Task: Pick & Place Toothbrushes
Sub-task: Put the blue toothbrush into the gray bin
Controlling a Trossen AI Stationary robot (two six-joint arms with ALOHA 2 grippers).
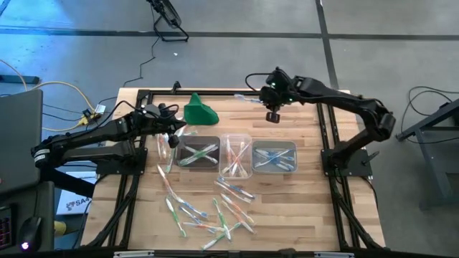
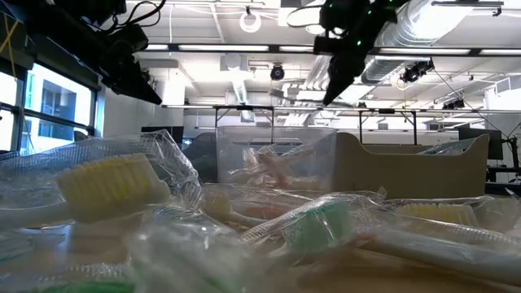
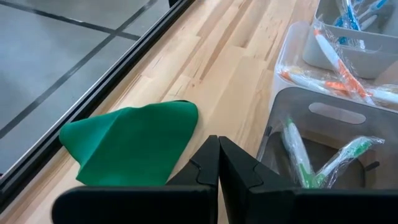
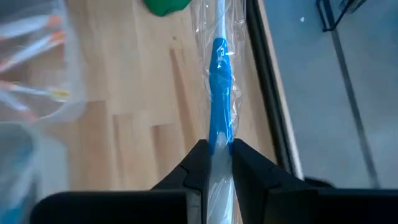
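A: From above, what's on the wooden table?
B: Three tubs; loose toothbrushes nearer the front edge.
A: Level view?
B: A ceiling of ducts and lights.
A: The wrists?
B: Left gripper closed, empty, green cloth ahead. Right gripper pinches a wrapped blue toothbrush.

Fingers pinching blue wrapped toothbrush, wooden table, green lump
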